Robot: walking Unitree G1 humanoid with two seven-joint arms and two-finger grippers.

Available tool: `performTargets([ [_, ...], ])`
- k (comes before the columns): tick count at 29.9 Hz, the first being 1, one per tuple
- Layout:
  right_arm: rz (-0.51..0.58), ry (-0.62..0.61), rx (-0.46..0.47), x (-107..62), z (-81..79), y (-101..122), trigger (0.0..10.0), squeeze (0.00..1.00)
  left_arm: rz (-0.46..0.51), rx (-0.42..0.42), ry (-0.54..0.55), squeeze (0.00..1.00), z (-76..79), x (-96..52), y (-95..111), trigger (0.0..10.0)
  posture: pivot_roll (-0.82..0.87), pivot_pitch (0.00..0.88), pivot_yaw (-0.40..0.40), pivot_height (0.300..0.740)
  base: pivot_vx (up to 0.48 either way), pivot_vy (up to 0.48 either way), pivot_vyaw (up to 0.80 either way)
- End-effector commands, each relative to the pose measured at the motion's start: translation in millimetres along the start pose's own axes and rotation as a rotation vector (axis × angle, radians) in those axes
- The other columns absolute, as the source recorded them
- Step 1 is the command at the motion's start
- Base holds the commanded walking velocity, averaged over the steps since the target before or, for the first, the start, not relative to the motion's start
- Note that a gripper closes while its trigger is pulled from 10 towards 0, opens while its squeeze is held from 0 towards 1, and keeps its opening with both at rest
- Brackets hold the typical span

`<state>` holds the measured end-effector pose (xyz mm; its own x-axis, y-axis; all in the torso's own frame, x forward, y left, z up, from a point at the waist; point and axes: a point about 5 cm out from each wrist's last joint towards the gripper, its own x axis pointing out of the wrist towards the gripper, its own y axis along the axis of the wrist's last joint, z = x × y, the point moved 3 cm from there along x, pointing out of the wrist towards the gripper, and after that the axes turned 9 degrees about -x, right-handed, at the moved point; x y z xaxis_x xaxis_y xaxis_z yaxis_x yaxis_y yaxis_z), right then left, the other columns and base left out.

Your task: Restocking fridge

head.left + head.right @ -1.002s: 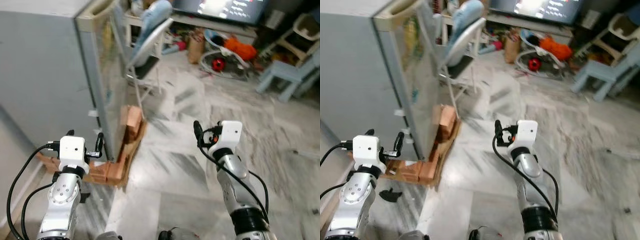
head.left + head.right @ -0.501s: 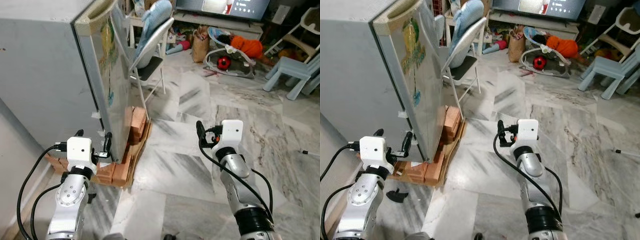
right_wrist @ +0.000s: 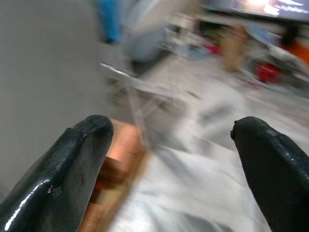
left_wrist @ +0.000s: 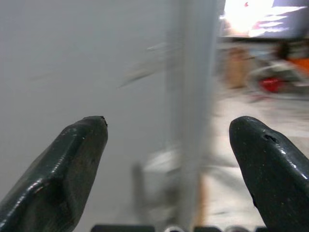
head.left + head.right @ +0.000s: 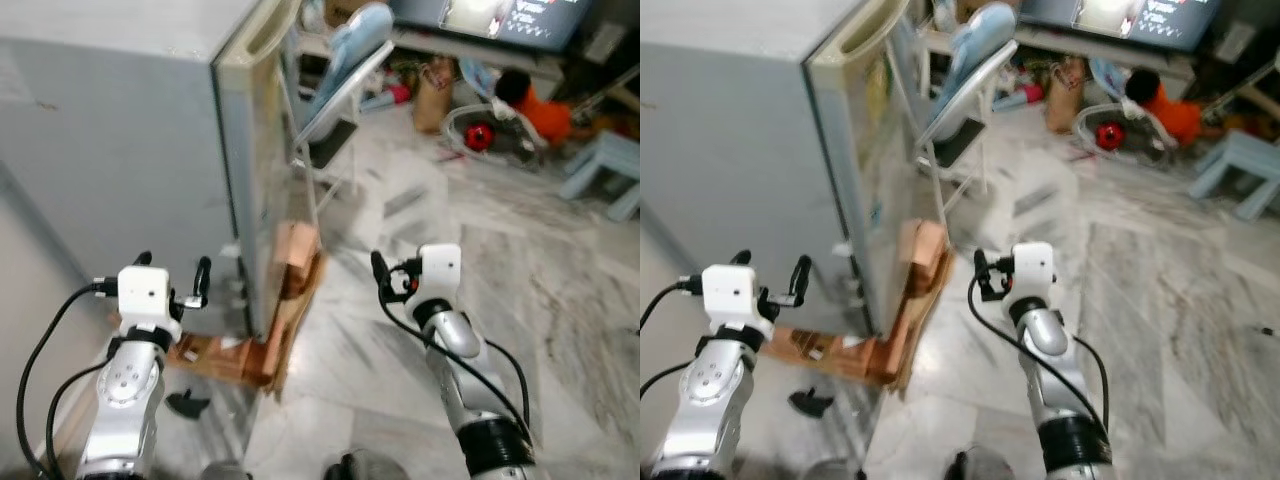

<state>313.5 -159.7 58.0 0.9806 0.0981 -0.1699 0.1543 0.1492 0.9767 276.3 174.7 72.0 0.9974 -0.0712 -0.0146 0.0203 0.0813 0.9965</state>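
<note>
The fridge (image 5: 150,130), a tall grey box, stands on the left of the room with its door shut, the cream door edge and recessed handle (image 5: 265,35) facing the open floor. It rests on a row of reddish bricks (image 5: 290,265) and a sheet of cardboard. Low beside its grey side wall, the left gripper (image 5: 172,278) is raised in front of the robot, its jaws spread wide apart and holding nothing; in the left wrist view the fridge's side and front corner (image 4: 193,96) show between the two black fingers (image 4: 63,169), close ahead but not touched. A small dark scrap (image 5: 186,404) lies on the floor below that arm.

Further right, the right gripper (image 5: 985,275) hangs over the marble floor (image 5: 560,290), just off the fridge door and the bricks, jaws likewise wide apart and empty. Behind the fridge a folding chair (image 5: 335,95) stands with a pale blue thing draped on it. Beyond, a lit screen (image 5: 500,15), a small child in orange by a baby bouncer with a red ball and a small blue stool (image 5: 610,170) sit against the far side. The picture is blurred, and no label or writing can be read on the door.
</note>
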Motion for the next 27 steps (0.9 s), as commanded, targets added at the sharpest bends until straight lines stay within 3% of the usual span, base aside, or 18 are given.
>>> performTargets([
  [1, 0.027, 0.009, 0.018, 1.8, -6.2, 8.6, 10.0, 0.0, 0.011, 0.028, 0.016, 0.0, -10.1, -1.2, 5.0, 10.0, 0.06, 0.016, -0.083, 0.74, 0.0, 0.0, -0.57],
  [7, 0.019, 0.018, 0.031, 1.0, -8.6, 6.5, 10.0, 0.0, 0.004, 0.045, -0.037, 0.0, -1.5, -3.0, 3.6, 10.0, 0.06, 0.019, -0.086, 0.74, 0.0, 0.0, -0.28],
  [19, 0.006, 0.014, 0.022, -1.8, -7.4, 2.9, 10.0, 0.0, -0.014, 0.009, -0.08, 0.0, 9.7, -3.2, 0.4, 10.0, 0.06, 0.026, -0.092, 0.74, 0.0, 0.0, -0.8],
  [27, 0.008, 0.015, 0.026, -3.5, -6.1, 2.4, 10.0, 0.0, -0.025, -0.019, 0.025, 0.0, -5.0, 1.9, -1.3, 10.0, 0.05, 0.031, -0.098, 0.74, 0.0, 0.0, -0.2],
])
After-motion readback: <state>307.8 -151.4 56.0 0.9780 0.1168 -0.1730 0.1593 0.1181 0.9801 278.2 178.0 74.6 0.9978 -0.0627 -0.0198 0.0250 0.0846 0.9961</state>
